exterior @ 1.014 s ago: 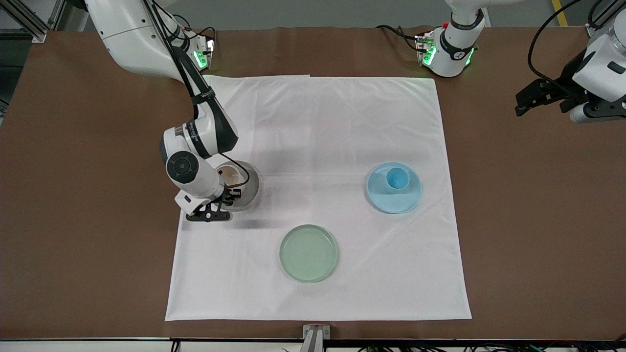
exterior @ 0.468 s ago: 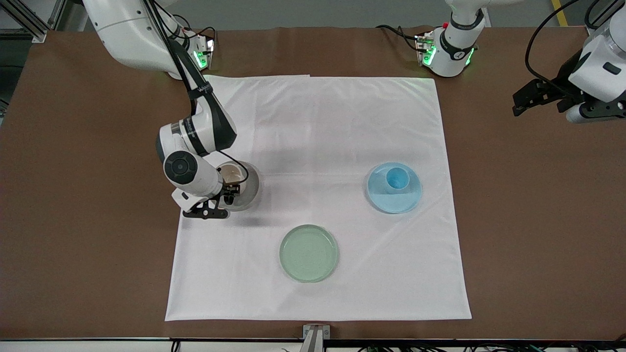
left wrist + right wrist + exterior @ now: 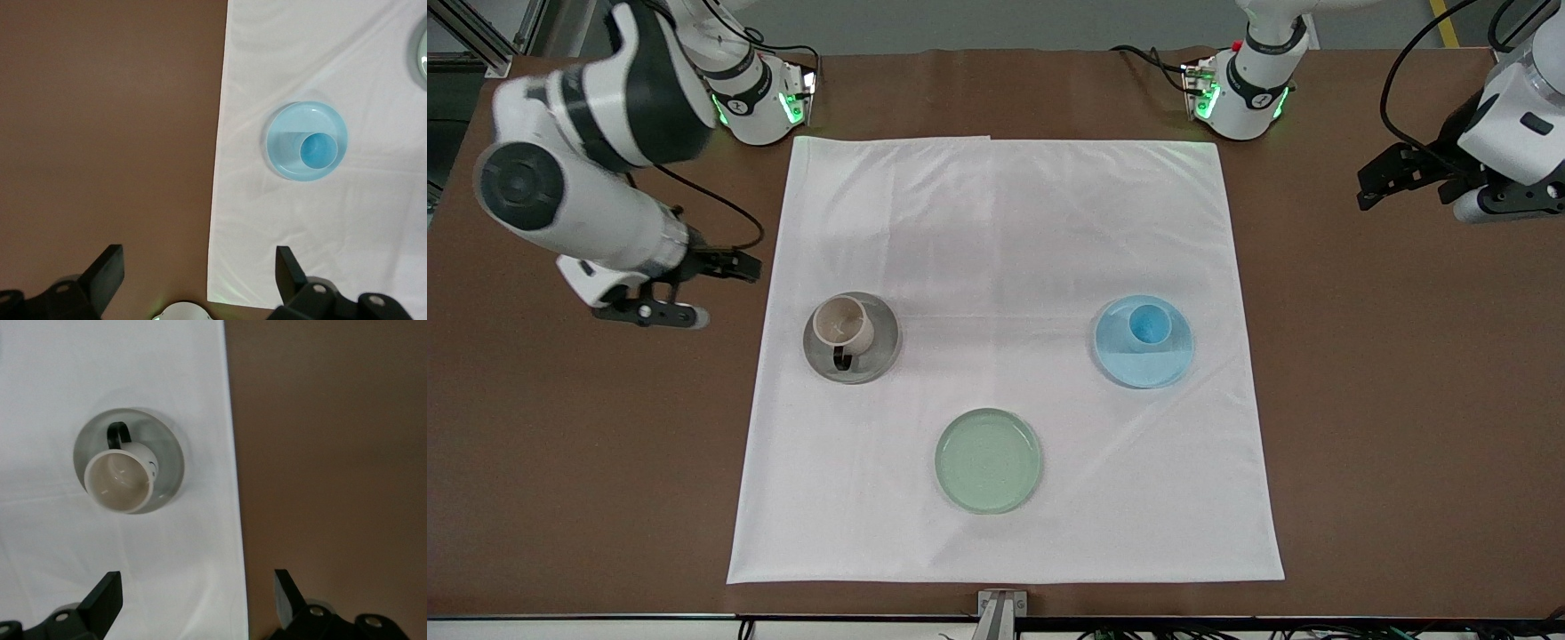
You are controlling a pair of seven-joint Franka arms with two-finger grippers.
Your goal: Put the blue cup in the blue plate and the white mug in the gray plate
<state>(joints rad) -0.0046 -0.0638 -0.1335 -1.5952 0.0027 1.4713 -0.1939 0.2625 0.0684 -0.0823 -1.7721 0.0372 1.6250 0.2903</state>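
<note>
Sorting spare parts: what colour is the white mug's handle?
Dark, nearly black; the white mug shows it best in the right wrist view.

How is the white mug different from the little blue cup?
The white mug is cream-white; the blue cup is light blue. The white mug has a dark loop handle; the blue cup has none. The white mug looks a bit bigger than the blue cup. The white mug stands on the gray plate; the blue cup stands on the blue plate. Both are upright, open side up, with no gripper touching them.
</note>
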